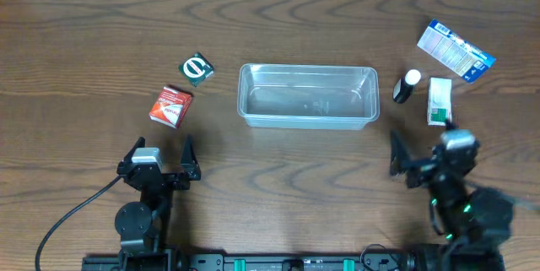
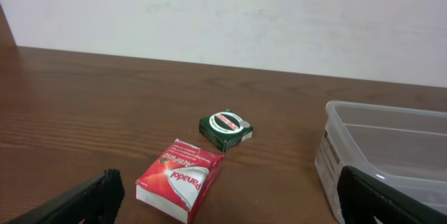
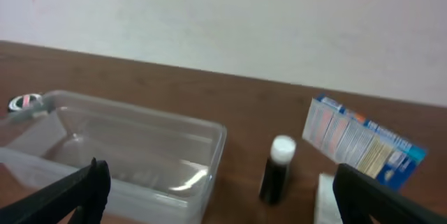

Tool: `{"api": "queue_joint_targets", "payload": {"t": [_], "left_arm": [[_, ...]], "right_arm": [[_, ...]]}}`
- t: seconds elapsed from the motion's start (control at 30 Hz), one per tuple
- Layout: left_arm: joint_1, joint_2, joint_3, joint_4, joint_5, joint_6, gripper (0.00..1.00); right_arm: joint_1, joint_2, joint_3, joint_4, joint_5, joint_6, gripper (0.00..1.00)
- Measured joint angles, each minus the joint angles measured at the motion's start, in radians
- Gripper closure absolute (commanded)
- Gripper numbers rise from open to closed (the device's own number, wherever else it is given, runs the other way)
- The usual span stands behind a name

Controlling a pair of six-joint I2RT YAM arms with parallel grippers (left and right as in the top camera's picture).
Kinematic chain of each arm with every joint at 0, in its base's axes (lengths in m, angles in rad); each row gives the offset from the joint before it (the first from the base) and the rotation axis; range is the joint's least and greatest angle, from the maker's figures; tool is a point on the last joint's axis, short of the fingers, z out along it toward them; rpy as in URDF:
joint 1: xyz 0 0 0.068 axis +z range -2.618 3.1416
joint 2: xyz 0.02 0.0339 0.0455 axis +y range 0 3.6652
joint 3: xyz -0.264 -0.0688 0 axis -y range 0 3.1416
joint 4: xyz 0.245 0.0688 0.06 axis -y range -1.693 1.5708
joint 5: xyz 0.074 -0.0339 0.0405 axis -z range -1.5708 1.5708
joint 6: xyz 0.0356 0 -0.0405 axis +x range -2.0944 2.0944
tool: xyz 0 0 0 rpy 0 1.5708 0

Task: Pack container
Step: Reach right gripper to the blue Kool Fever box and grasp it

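Observation:
The clear plastic container (image 1: 307, 95) stands empty at the table's middle; it also shows in the left wrist view (image 2: 391, 154) and the right wrist view (image 3: 119, 154). A red Panadol box (image 1: 171, 105) (image 2: 180, 180) and a small green packet (image 1: 197, 69) (image 2: 225, 129) lie left of it. A black bottle with a white cap (image 1: 407, 86) (image 3: 278, 169), a white-green box (image 1: 440, 100) (image 3: 325, 199) and a blue-white pack (image 1: 456, 49) (image 3: 360, 140) lie right of it. My left gripper (image 1: 162, 154) (image 2: 227, 206) is open and empty, short of the red box. My right gripper (image 1: 419, 151) (image 3: 220, 199) is open and empty, near the bottle.
The wooden table (image 1: 84, 43) runs back to a white wall (image 2: 223, 15). A black cable (image 1: 67, 216) trails from the left arm's wrist at the front left.

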State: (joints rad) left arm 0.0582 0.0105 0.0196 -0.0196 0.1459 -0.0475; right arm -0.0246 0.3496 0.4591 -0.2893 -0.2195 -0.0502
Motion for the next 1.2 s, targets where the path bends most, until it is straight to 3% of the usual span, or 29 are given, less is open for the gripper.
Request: {"api": "queue_joint_targets", "payload": {"t": [0.27, 0.43, 0.83, 1.2], "left_arm": [[0.0, 0.0, 0.0, 0.0, 0.0, 0.0, 0.02], [0.0, 0.0, 0.0, 0.0, 0.0, 0.0, 0.02], [0.0, 0.0, 0.0, 0.0, 0.0, 0.0, 0.02], [0.0, 0.0, 0.0, -0.001, 0.0, 0.0, 0.02]], "right_arm": [[-0.019, 0.554, 0.486, -0.215, 0.002, -0.063, 0.01], [-0.058, 0.825, 0.679, -0.188, 0.002, -0.073, 0.01], [-0.169, 1.127, 0.721, 0.118, 0.005, -0.23, 0.01], [-0.34, 1.287, 0.722, 0.234, 0.01, -0.322, 0.01]]}}
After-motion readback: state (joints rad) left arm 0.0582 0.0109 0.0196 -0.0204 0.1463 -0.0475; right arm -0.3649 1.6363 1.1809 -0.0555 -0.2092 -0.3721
